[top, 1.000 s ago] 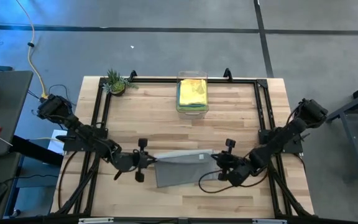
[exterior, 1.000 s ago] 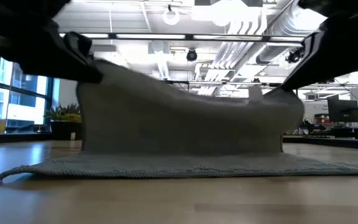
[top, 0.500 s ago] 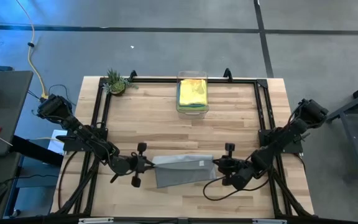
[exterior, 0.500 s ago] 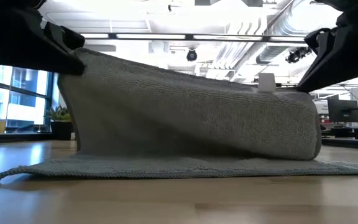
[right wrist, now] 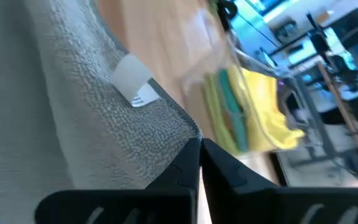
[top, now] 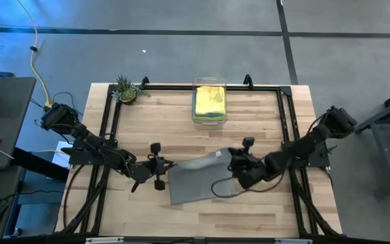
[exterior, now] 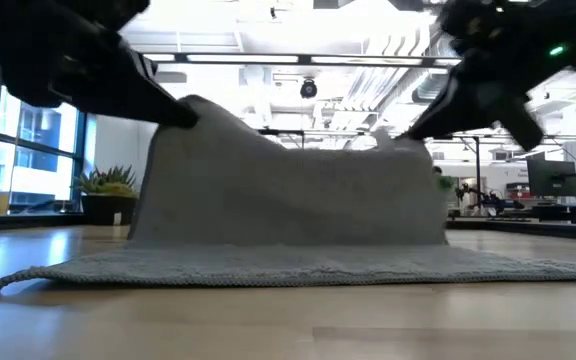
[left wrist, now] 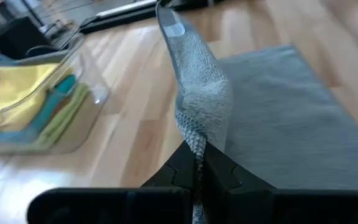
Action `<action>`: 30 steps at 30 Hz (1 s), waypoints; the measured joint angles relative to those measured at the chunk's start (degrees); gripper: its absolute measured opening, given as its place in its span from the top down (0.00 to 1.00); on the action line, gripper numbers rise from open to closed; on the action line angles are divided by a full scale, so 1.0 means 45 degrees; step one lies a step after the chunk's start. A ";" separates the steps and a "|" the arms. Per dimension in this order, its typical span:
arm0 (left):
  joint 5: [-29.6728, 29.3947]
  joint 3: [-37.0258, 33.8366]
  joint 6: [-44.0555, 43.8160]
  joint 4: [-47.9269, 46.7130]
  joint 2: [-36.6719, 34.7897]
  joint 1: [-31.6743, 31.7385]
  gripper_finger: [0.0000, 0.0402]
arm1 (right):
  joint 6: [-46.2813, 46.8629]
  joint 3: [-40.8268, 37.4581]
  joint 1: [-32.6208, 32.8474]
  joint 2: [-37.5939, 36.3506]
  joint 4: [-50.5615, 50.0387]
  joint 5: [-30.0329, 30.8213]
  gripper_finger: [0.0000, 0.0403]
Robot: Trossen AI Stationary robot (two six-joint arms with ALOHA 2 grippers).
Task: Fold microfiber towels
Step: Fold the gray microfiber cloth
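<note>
You see both grippers, left gripper (top: 160,165) and right gripper (top: 236,160), pinching the soft grey microfiber towel (top: 196,178)'s corners, now carried farther back across the light wooden table (top: 249,122) than before.

A pale wooden table (top: 181,139) with a black metal frame (top: 110,112) around its edges stands on a grey floor (top: 181,47). A clear plastic bin (top: 209,119) sits at the table's far edge, near the middle. A small potted plant (top: 125,89) stands at the far left corner. Beside the table on the left is a dark desk (top: 5,102), and a yellow cable (top: 38,47) runs across the floor. In the low view, ceiling lights (exterior: 268,25) and windows (exterior: 28,150) show behind.
</note>
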 joint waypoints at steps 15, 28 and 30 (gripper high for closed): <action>-0.2124 -0.0005 -0.0766 -0.1650 0.0000 0.0686 1.00 | -0.1309 -0.0943 -0.2272 -0.0010 0.1921 -0.0735 1.00; -0.3172 -0.0005 0.0038 -0.1659 0.0134 -0.1388 1.00 | -0.0780 -0.1695 -0.0165 -0.0010 0.3822 -0.1458 1.00; -0.3056 -0.0005 0.0277 -0.1432 0.0320 -0.1721 1.00 | -0.0784 -0.1695 0.0070 -0.0010 0.3822 -0.1653 1.00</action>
